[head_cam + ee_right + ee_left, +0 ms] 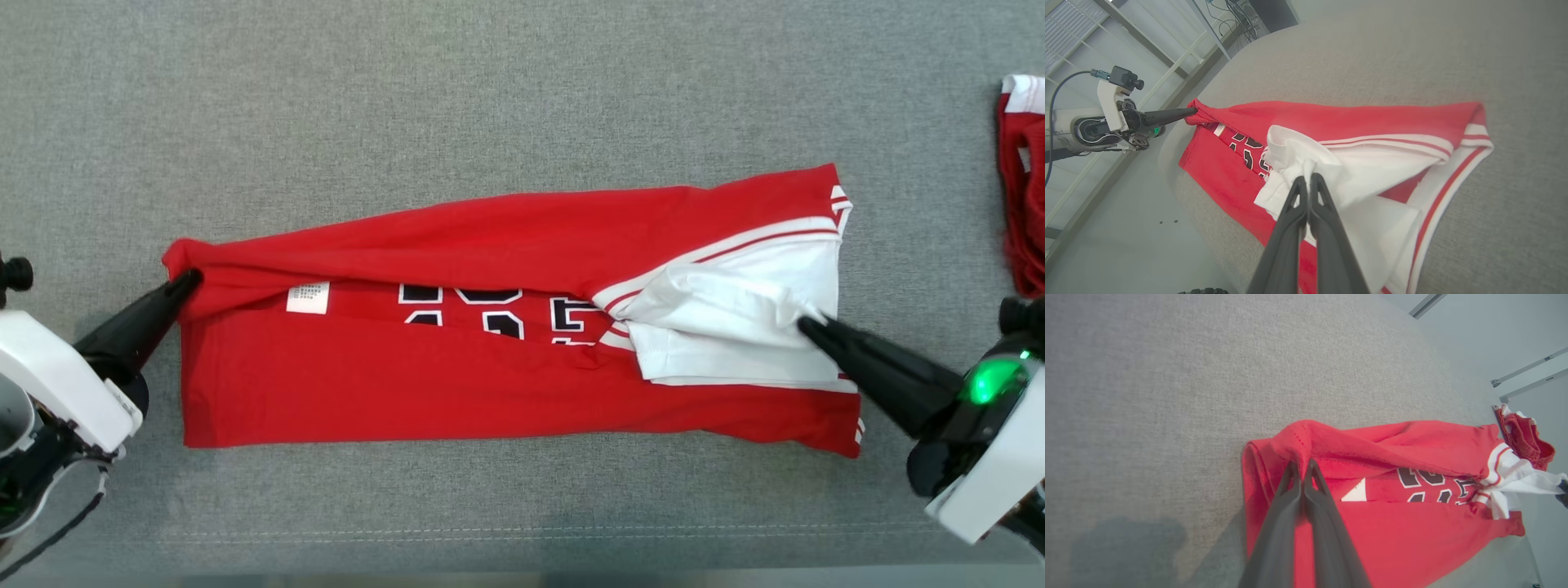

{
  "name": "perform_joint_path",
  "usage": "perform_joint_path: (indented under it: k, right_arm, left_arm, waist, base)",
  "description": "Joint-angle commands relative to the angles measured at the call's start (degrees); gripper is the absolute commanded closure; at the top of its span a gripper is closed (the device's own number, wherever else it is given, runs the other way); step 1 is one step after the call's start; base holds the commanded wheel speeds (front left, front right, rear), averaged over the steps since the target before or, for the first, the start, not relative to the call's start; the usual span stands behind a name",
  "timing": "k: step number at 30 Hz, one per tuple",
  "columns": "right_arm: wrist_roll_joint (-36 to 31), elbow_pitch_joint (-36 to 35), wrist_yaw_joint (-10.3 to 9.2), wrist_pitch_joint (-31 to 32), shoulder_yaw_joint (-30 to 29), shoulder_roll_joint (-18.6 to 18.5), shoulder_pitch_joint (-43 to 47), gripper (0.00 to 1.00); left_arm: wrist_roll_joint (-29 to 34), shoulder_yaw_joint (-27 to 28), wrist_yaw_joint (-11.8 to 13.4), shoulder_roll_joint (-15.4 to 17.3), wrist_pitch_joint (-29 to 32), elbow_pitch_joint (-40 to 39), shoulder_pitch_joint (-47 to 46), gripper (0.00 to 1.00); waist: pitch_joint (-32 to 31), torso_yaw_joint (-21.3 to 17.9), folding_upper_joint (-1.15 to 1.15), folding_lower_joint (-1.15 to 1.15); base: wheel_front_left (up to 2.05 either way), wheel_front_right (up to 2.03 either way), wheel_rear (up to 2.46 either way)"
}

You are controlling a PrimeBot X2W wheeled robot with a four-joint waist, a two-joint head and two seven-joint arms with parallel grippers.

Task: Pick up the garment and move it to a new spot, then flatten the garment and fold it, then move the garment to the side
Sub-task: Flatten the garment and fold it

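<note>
Since I have one gripper at each end of the red jersey (pixel 506 237), the far long flap stays stretched between them, which I judge is what keeps its fold line straight as it comes over the middle. The jersey lies across the centre of the grey table (pixel 490 98), its long axis running left to right. The near long edge is already turned up flat, and a narrow strip of black-and-white numerals (pixel 490 310) and a small white label (pixel 308 297) shows between the two flaps. The left gripper (pixel 192 280) has its fingers pressed together on the bunched red corner at the jersey's left end, at the fold itself. The right gripper (pixel 804 325) is clamped on a pinch of the white sleeve (pixel 735 302) at the right end, which puckers toward the tips. Both grippers reach in from outside the cloth, with the whole body of the jersey between them. A second red garment (pixel 1024 204) sits at the table's right edge, well apart from the one I'm holding. I read this as mid-fold: the lengthwise fold is nearly closed, and the move to the side is not yet done.
</note>
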Motion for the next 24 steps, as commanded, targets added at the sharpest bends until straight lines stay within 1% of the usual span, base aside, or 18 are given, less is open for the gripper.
perform_joint_path:
  k: [1, 5, 6, 7, 8, 9, 10, 12, 15, 16, 18, 21, 22, 24]
  right_arm:
    - [-0.28, -0.76, 0.09, -1.24, 0.31, -1.25, 3.48, 1.00]
    - [0.32, 0.36, 0.09, -1.68, 1.41, 0.77, 6.15, 1.00]
    - [0.72, 0.79, 0.09, -1.76, 1.52, 1.15, 6.80, 0.88]
    - [1.08, 1.31, 0.09, -1.82, 1.57, 1.40, 7.43, 0.60]
    - [1.57, 1.65, 0.09, -1.88, 1.62, 1.70, 8.09, 0.09]
    - [2.02, 1.92, 0.09, -1.94, 1.57, 2.01, 8.70, 0.00]
    - [2.26, 2.23, 0.09, -1.99, 1.53, 2.21, 9.33, 0.00]
    - [2.53, 2.81, 0.09, -2.07, 1.40, 2.57, 10.63, 0.00]
    - [2.51, 3.50, 0.09, -2.20, -0.32, 3.41, 12.65, 0.00]
    - [2.41, 3.67, 0.09, -2.21, -2.01, 4.04, 13.46, 0.00]
    - [2.59, 4.22, 0.09, -2.23, -7.42, 5.78, 16.11, 0.00]
    - [0.37, 6.51, 0.09, -2.24, -18.00, 9.05, 21.25, 0.00]
    - [-1.63, 8.64, 0.09, -2.24, -21.98, 9.92, 23.04, 0.00]
    - [-6.53, 11.67, 0.09, -2.25, -27.40, 12.29, 25.99, 0.00]
  left_arm:
    - [-0.56, 2.37, -0.22, 2.95, -0.79, -0.14, 0.17, 1.00]
    - [-1.13, 1.81, -0.22, 1.93, -1.42, 1.21, 1.84, 1.00]
    - [-1.33, 1.77, -0.22, 1.69, -1.62, 1.63, 2.17, 1.00]
    - [-1.57, 1.67, -0.16, 1.46, -1.69, 1.97, 2.52, 0.97]
    - [-1.91, 1.59, 0.05, 1.20, -1.68, 2.28, 2.83, 0.60]
    - [-2.02, 1.62, 0.34, 1.00, -1.97, 2.62, 3.05, 0.04]
    - [-2.08, 1.75, 0.56, 0.74, -2.58, 2.94, 3.28, 0.00]
    - [-1.64, 1.70, 1.03, 0.49, -3.71, 3.38, 3.84, 0.00]
    - [0.17, 1.66, 2.39, 0.47, -6.67, 4.10, 4.80, 0.00]
    - [1.35, 1.83, 3.41, 0.66, -8.05, 4.43, 5.12, 0.00]
    - [2.86, 2.67, 5.36, 0.68, -9.93, 4.47, 6.19, 0.00]
    - [6.96, 6.09, 10.09, 0.10, -11.17, 4.01, 7.89, 0.00]
    - [9.41, 9.18, 12.29, -0.48, -11.22, 3.81, 8.28, 0.00]
    - [14.94, 15.42, 16.68, -2.38, -11.25, 2.52, 10.64, 0.00]
  waist:
    - [-0.46, -0.27, 0.00, 0.00]
    - [-1.51, -0.75, 0.00, 0.00]
    - [-1.78, -0.91, 0.00, 0.00]
    - [-2.04, -1.04, 0.00, 0.00]
    - [-2.24, -1.09, 0.00, 0.00]
    - [-2.45, -1.15, 0.00, 0.00]
    - [-2.71, -1.21, 0.00, 0.00]
    - [-3.31, -1.33, 0.00, 0.00]
    - [-4.36, -1.43, 0.00, 0.00]
    - [-4.76, -1.56, 0.00, 0.00]
    - [-5.65, -1.67, 0.00, 0.00]
    - [-7.03, -1.70, 0.00, 0.00]
    - [-7.46, -1.56, 0.00, 0.00]
    - [-8.44, -1.34, 0.00, 0.00]
  base:
    - [0.00, 0.00, 0.00]
    - [0.00, 0.00, 0.00]
    - [0.00, 0.00, 0.00]
    - [0.00, 0.00, 0.00]
    - [0.00, 0.00, 0.00]
    - [0.00, 0.00, 0.00]
    - [0.00, 0.00, 0.00]
    - [0.00, 0.00, 0.00]
    - [0.00, 0.00, 0.00]
    - [0.00, 0.00, 0.00]
    - [0.00, 0.00, 0.00]
    - [0.00, 0.00, 0.00]
    - [0.00, 0.00, 0.00]
    - [0.00, 0.00, 0.00]
